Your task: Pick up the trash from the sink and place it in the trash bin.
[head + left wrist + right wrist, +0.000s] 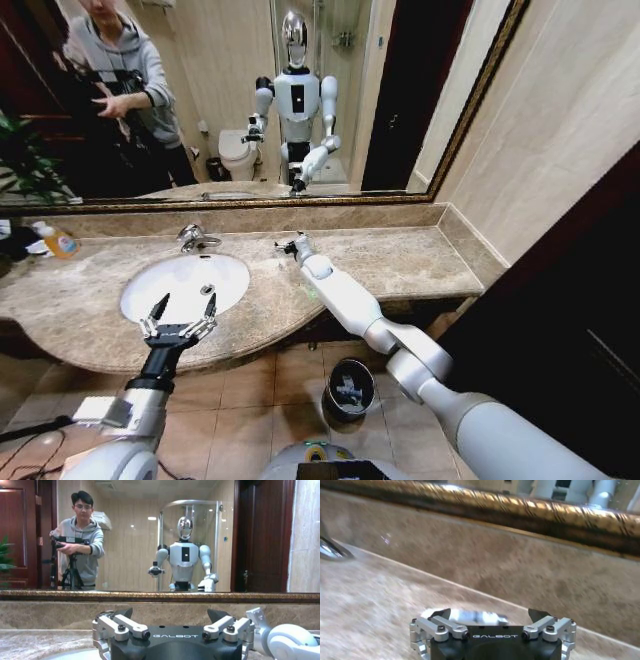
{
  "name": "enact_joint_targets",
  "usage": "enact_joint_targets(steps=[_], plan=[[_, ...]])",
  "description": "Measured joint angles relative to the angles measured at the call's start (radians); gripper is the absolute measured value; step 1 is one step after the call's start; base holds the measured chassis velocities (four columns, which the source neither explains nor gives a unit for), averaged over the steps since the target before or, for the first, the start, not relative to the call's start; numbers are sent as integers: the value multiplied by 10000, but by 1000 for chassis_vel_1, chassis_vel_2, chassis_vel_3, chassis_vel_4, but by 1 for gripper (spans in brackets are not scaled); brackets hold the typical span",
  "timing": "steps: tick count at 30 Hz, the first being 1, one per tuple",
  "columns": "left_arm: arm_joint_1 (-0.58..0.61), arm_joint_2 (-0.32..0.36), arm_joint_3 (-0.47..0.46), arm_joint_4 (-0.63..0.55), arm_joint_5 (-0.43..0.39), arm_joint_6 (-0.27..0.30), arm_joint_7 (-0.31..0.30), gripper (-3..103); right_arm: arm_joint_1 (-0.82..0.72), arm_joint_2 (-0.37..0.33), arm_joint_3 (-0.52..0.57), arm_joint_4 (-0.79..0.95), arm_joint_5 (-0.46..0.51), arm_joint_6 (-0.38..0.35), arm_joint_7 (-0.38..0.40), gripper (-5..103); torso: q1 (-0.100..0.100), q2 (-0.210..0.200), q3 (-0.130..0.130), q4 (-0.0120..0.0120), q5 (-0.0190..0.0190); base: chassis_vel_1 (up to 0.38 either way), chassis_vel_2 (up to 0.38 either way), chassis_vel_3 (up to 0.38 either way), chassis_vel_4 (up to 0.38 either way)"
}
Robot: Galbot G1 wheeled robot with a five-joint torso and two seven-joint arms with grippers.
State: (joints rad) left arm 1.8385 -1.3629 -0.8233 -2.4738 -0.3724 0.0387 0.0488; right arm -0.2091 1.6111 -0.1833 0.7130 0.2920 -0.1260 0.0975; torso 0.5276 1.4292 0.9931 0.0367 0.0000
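The sink is a white oval basin in a beige marble counter, with a chrome faucet behind it. My left gripper hovers open over the basin's front rim, nothing between its fingers. On the counter just right of the faucet, my right gripper is low and open. In the right wrist view a small flat whitish piece of trash lies on the marble between its fingertips. The trash bin, small, round and black, stands on the floor tiles below the counter's front edge.
A clear bottle with an orange label stands at the counter's far left. A gold-framed mirror and a stone backsplash close off the back. A wall bounds the counter on the right. A person with a camera shows in the mirror.
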Motion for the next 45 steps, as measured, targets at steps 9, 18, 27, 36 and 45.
enact_joint_targets(steps=[9, 18, 27, 36, 45], plan=[[0, 0, 0, 0, 0, 0, 0, 100, 82, -16, 33, -442, -27, 281, -287, 100, 0, 0, 0, 0, 0, 0, 0, 0, 0], [0, 0, 0, 0, 0, 0, 0, 100, 232, -21, -77, -688, 99, 570, -904, 100, 0, 0, 0, 1, -1, 0, 0, 0, 0], [0, 0, 0, 0, 0, 0, 0, 100, 441, -25, -1, -1260, 111, 797, -1272, 100, -1, 0, -1, 0, 0, 0, 0, 0, 0], [0, 0, 0, 0, 0, 0, 0, 100, 474, -28, -46, -1344, 106, 921, -1627, 95, -1, 0, -1, 0, 0, 0, 0, 0, 0], [0, 0, 0, 0, 0, 0, 0, 100, 484, -29, -68, -1344, 108, 960, -1895, 65, -1, 0, -1, 1, 0, 0, 0, 0, 0]])
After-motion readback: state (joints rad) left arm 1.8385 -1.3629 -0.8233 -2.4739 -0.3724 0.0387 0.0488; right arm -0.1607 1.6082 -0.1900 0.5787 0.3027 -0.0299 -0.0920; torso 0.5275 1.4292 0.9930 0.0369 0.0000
